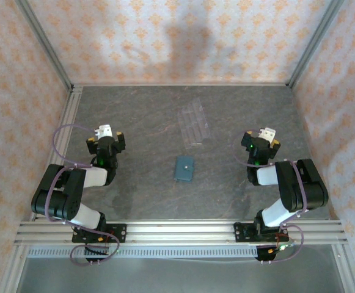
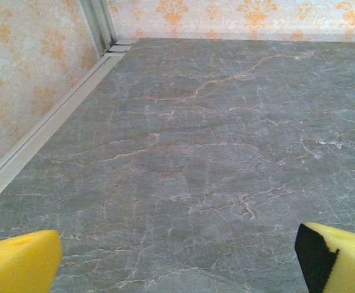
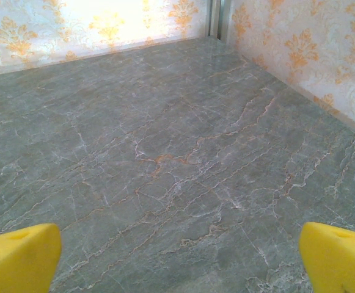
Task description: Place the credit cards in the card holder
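Nothing begun: the left claw (image 1: pixel 106 137) and right claw (image 1: pixel 262 138) sit open, empty; the card holder (image 1: pixel 184 168) between them likely needs opening.

The left gripper (image 2: pixel 177 265) appears as two yellow fingertips (image 2: pixel 18 262) in the bottom corners of the frame. They are spread wide apart, with bare surface showing between them. The fingertip at lower right has a black inner face. Above them a grey, stone-patterned table (image 2: pixel 195 152) takes up most of the frame, crossed by pale and orange veins. A silver metal rail (image 2: pixel 43 134) borders the table on the left and runs diagonally up to a metal post (image 2: pixel 101 21) at the upper left. Cream wallpaper (image 2: pixel 18 67) with orange ornaments covers the walls at the left and along the top edge.
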You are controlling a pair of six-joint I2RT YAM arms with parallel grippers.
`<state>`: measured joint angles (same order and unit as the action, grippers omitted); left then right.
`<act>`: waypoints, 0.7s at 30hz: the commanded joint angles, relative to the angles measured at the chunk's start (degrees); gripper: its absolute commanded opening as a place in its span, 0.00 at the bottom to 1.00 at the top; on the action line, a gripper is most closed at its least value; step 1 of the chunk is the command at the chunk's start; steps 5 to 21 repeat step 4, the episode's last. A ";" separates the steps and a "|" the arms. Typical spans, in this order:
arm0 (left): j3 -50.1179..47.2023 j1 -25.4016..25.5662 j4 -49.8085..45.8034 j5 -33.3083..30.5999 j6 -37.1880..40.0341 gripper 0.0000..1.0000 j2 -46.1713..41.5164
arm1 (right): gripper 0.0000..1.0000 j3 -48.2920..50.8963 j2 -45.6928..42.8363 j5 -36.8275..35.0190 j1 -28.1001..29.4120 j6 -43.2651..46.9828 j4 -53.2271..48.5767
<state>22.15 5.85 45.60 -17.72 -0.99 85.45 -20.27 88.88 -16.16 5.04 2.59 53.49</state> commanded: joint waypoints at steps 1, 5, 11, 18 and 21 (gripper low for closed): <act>1.40 -0.75 -1.33 2.07 0.52 0.99 0.26 | 0.99 -1.00 0.12 0.27 -0.28 -0.68 -0.20; 1.33 -0.75 -1.09 1.98 0.48 0.99 0.24 | 0.99 -1.00 0.14 0.29 -0.29 -0.74 -0.18; 1.33 -0.75 -1.09 1.98 0.48 0.99 0.24 | 0.99 -1.00 0.14 0.29 -0.29 -0.74 -0.18; 1.33 -0.75 -1.09 1.98 0.48 0.99 0.24 | 0.99 -1.00 0.14 0.29 -0.29 -0.74 -0.18; 1.33 -0.75 -1.09 1.98 0.48 0.99 0.24 | 0.99 -1.00 0.14 0.29 -0.29 -0.74 -0.18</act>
